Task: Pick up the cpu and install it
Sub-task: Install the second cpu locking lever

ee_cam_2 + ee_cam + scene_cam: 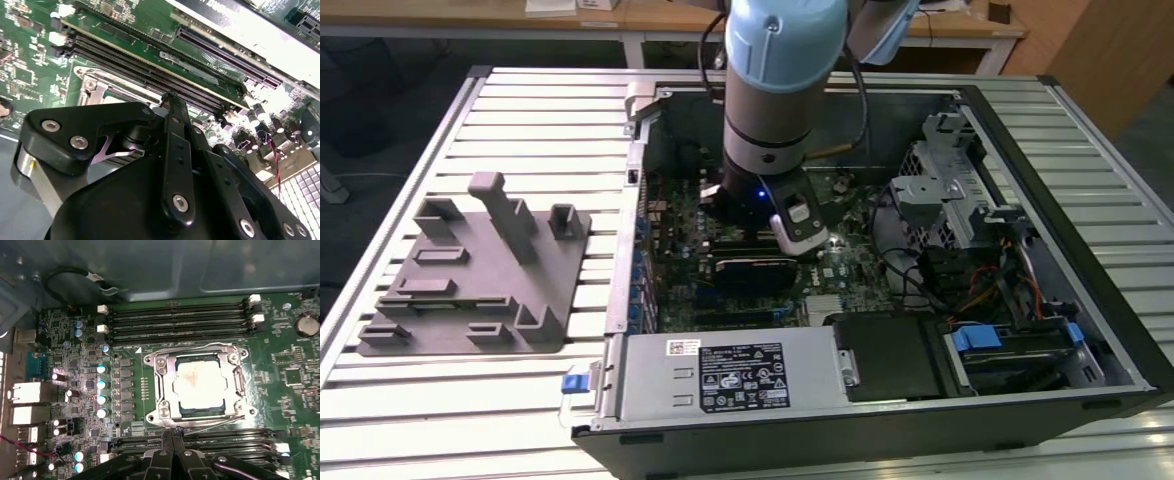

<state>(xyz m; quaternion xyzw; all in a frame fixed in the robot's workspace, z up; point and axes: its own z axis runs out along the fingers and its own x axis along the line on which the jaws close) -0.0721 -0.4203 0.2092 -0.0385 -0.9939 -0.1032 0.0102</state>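
Observation:
The cpu (200, 383), a pale silver-white square, lies flat inside the metal-framed socket (161, 377) on the green motherboard. In the first wrist view my gripper (175, 431) hovers at the socket's edge beside the cpu, fingertips pressed together with nothing between them. The second wrist view shows the black fingers (173, 125) meeting in a thin point just above the socket corner (90, 84). In the exterior view the arm (767, 120) reaches straight down into the open computer case over the board.
Memory slots (180, 315) run along both sides of the socket. A grey fixture (467, 270) with upright posts sits on the table at the exterior view's left. A power supply (720, 375), a drive cage (947, 190) and cables (987, 290) crowd the case.

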